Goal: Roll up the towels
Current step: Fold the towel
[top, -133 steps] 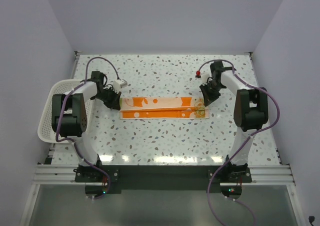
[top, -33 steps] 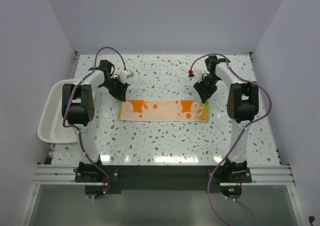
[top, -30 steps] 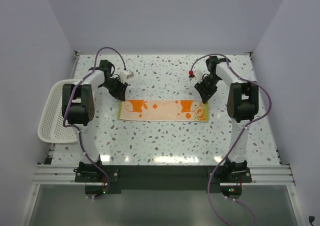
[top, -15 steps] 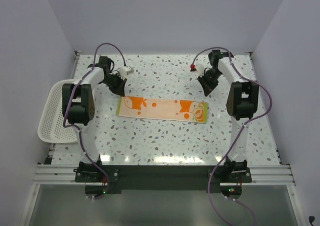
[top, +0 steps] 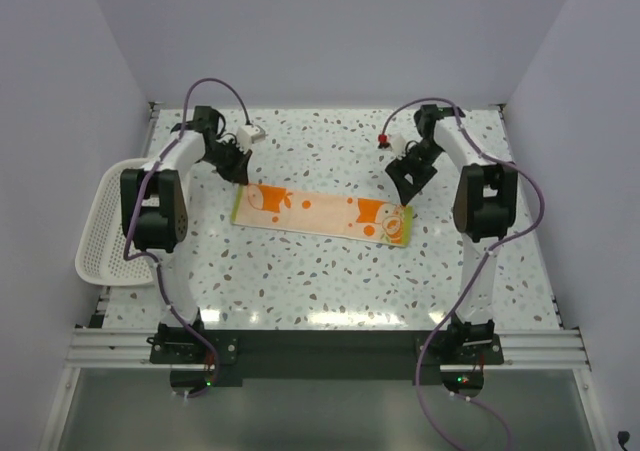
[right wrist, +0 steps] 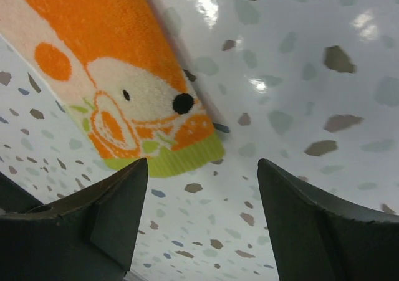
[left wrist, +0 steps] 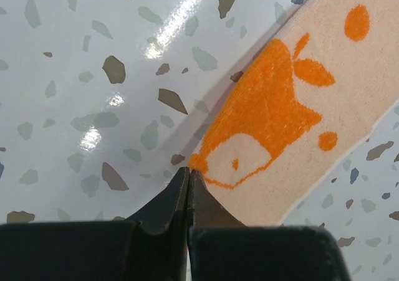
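Note:
The towel [top: 320, 212] is one long orange and cream strip lying flat and slightly slanted across the middle of the table. My left gripper [top: 238, 178] is at its far left corner. In the left wrist view the gripper [left wrist: 188, 170] is shut, its tips pinching the orange corner of the towel [left wrist: 299, 106], whose edge casts a shadow on the table. My right gripper [top: 404, 189] hovers at the towel's right end. In the right wrist view this gripper [right wrist: 202, 161] is open with only bare table between its fingers, and the towel's green hem [right wrist: 168, 159] lies just beyond them.
A white mesh basket [top: 95, 233] hangs over the table's left edge, beside the left arm. The speckled tabletop [top: 320, 281] stretches between the towel and the arm bases. Purple cables loop above both arms.
The right gripper has opened. The left gripper has drawn the left corner back and leftward, so the strip now lies slanted.

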{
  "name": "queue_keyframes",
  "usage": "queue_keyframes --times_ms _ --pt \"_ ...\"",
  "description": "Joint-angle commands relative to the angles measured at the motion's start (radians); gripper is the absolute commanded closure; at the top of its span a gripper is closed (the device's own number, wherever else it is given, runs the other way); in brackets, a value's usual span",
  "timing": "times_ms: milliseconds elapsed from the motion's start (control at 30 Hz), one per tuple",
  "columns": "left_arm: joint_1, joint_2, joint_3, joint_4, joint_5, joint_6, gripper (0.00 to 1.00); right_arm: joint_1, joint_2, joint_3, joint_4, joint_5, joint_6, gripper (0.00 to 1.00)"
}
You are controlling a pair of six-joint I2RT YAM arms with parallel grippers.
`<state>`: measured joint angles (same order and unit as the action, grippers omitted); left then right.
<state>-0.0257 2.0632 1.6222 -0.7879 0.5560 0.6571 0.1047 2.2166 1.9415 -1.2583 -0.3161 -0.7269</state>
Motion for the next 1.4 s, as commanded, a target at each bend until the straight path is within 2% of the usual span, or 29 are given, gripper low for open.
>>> queue_keyframes --times_ms 0,233,600,700,800,967,1233,1367 --pt "0.009 -0.031 -0.018 -0.001 0.019 0.019 1.00 0.052 -0.031 -0.079 0.019 -0.012 -0.009 0.25" --pt "0.009 -0.012 0.004 -0.004 0.016 0.006 1.00 0.076 0.040 -0.073 0.045 0.051 -0.039 0.30" --pt "0.007 0.002 0.005 -0.001 0.005 -0.005 1.00 0.063 0.098 -0.023 0.001 0.072 -0.098 0.47" --pt "0.007 0.009 0.005 0.001 -0.001 -0.007 1.00 0.050 0.113 -0.006 -0.022 0.063 -0.109 0.55" --pt "0.007 0.012 0.007 0.004 -0.001 -0.010 1.00 0.049 0.121 0.000 -0.039 0.057 -0.124 0.69" --pt "0.007 0.011 0.021 0.009 -0.002 -0.028 1.00 0.046 0.106 0.025 -0.061 0.048 -0.131 1.00" --pt "0.024 -0.076 0.054 0.022 0.027 -0.045 1.00 0.006 -0.004 0.149 -0.098 0.061 -0.115 1.00" --pt "0.024 -0.164 -0.008 0.018 0.057 -0.011 1.00 0.004 -0.134 0.076 -0.096 0.074 -0.120 1.00"
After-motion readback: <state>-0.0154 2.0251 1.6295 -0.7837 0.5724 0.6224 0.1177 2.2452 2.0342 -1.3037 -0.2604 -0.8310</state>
